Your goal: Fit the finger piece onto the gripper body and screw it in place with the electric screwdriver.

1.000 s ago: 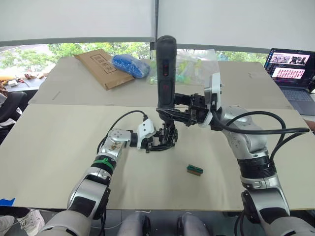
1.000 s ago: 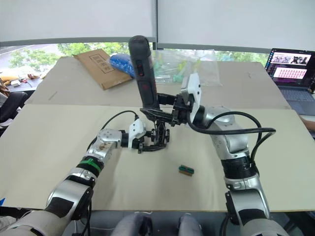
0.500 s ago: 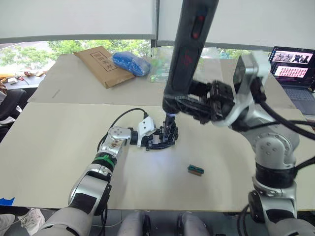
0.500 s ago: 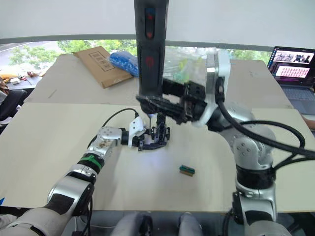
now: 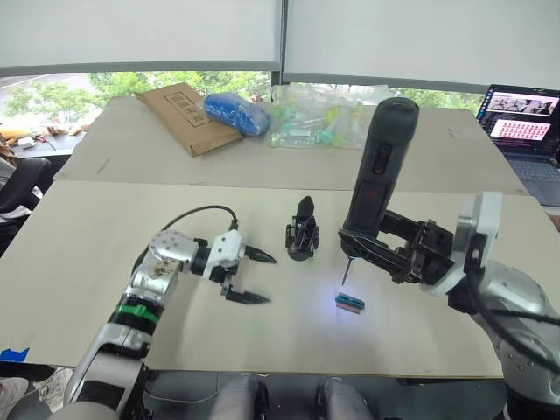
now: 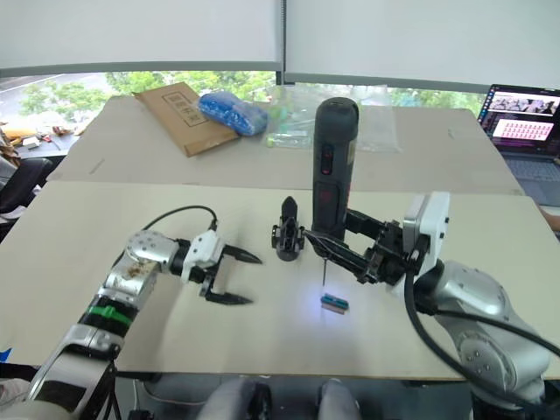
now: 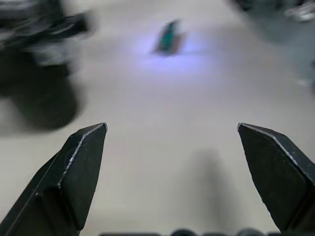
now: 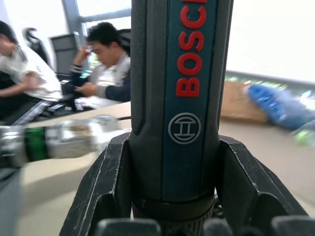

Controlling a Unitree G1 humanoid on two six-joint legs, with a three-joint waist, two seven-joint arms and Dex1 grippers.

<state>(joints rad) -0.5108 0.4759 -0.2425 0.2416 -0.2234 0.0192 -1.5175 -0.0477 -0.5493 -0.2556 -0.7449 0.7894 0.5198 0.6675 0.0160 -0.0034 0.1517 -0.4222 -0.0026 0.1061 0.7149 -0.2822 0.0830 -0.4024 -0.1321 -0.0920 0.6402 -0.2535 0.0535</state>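
The gripper body [image 5: 302, 236] stands alone on the table's middle, one pointed black finger sticking up. I cannot tell the finger piece apart from it. My left gripper [image 5: 269, 280] hovers open a short way to the left of the body, nothing between its fingers [image 7: 78, 167]. My right gripper [image 5: 389, 249] is shut on the electric screwdriver [image 5: 376, 179], held near upright to the right of the body. The bit [image 5: 345, 269] points down above the table, and its light falls beside a small green-and-brown block [image 5: 349, 303].
A cardboard envelope [image 5: 179, 118], a blue bag [image 5: 232, 114] and a clear bag of parts [image 5: 315, 122] lie on the far table. A laptop [image 5: 521, 122] sits at the far right. People [image 8: 106, 64] sit in the background of the right wrist view.
My left gripper has let go of the gripper body, opened and drawn back to the left. My right arm has carried the screwdriver off the body, to the right and lower.
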